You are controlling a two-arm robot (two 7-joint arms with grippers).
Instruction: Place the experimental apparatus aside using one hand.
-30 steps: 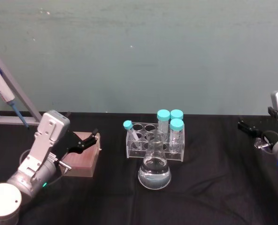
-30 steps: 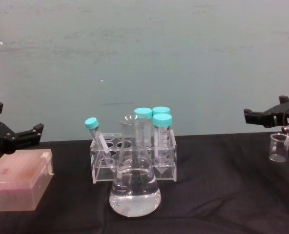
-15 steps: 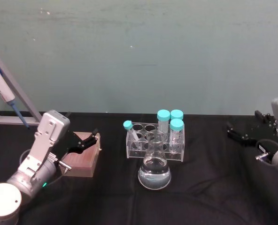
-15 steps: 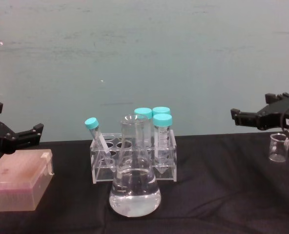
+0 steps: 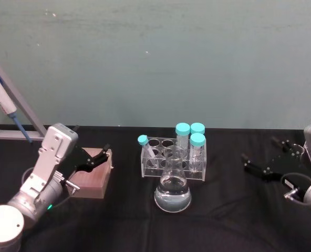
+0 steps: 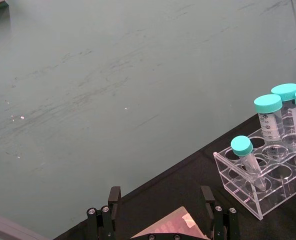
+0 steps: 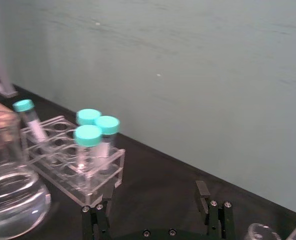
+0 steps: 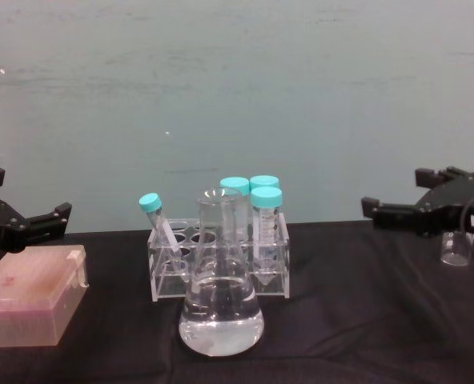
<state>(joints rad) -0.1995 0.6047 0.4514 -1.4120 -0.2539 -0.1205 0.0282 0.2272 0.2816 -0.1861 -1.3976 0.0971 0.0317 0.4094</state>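
Reading the head view, we find the right pincer (image 5: pixel 259 148) above the right side of the desk (image 5: pixel 224 210), fingers spread wide and gripping nothing, well apart from the conical flask (image 5: pixel 172 195). The flask holds clear liquid and stands mid-desk, just in front of the clear tube rack (image 5: pixel 149 167) with four teal-capped tubes (image 5: pixel 182 137). A small beaker (image 8: pixel 455 250) stands near the right pincer. The left pincer (image 6: pixel 160 197) hangs open and empty over a pink box (image 8: pixel 29 298).
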